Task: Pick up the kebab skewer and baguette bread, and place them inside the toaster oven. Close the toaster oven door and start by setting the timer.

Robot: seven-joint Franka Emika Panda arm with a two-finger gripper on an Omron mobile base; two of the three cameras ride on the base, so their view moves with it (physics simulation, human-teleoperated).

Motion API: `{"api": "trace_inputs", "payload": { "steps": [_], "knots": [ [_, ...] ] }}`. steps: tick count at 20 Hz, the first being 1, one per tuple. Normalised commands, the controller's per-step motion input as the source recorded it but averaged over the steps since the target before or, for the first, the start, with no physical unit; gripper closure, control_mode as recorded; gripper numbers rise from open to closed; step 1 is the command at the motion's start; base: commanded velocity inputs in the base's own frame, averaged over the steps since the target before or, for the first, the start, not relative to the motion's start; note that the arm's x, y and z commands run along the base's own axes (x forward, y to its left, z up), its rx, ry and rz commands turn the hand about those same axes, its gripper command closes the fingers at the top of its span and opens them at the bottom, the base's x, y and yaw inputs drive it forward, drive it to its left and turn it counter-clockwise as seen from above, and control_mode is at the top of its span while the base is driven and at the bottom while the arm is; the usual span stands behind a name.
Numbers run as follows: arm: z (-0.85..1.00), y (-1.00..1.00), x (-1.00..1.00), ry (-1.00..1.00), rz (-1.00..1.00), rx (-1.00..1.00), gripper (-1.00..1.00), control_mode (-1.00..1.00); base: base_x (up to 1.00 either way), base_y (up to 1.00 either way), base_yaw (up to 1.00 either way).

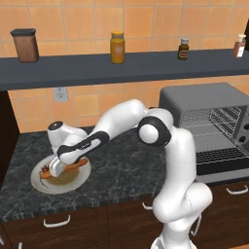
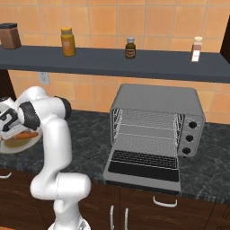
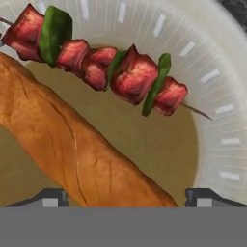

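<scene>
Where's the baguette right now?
The baguette bread lies on the plate at the counter's left end, beside the kebab skewer; in the hand view it runs between the open gripper tips.

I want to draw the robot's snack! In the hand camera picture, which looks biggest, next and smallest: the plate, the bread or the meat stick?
1. Round white plate with tan middle, running past the picture's edges.
2. Long orange-brown baguette bread, partly cut off.
3. Kebab skewer of red chunks and green pieces, smallest.
</scene>
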Motion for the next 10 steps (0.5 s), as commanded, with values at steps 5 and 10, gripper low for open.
{"api": "trace_inputs", "payload": {
  "steps": [5,10],
  "knots": [
    [-0.54,0.00,-0.17,0.02,0.14,0.00,-1.00,-1.00,0.00,0.00,0.00],
    [-0.39,0.00,-0.37,0.00,0.16,0.00,-1.00,-1.00,0.00,0.00,0.00]
  ]
}}
